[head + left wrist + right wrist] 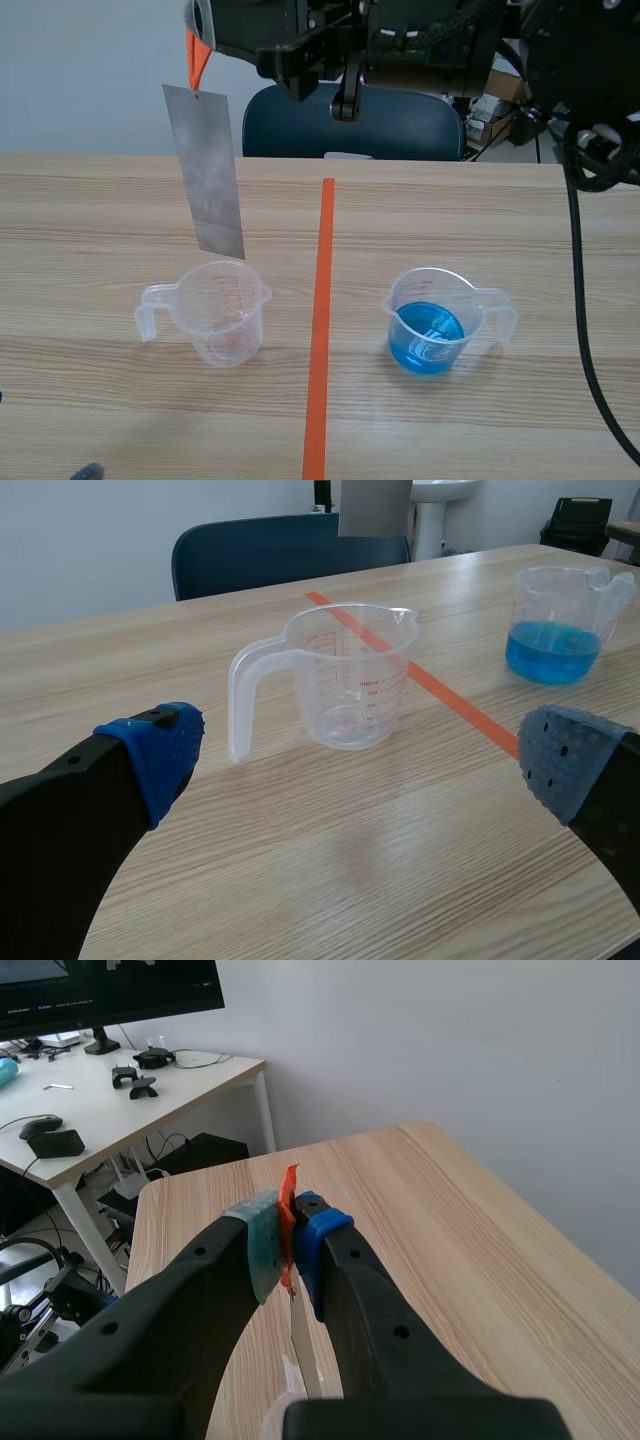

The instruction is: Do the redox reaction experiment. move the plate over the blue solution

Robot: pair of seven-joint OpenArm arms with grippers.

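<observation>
Right claw on plate's orange tab

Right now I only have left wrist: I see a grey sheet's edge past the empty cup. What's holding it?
Observer: The right gripper. It is shut on an orange tab at the top of the plate, which hangs below it.
Operator: Is it over the blue solution?
Observer: No. In the scene view the plate hangs on the empty cup's side of the tape line. Its lower edge is near the rim of the empty cup, above or just behind it, I can't tell which. The blue cup stands across the line with nothing over it.
</observation>
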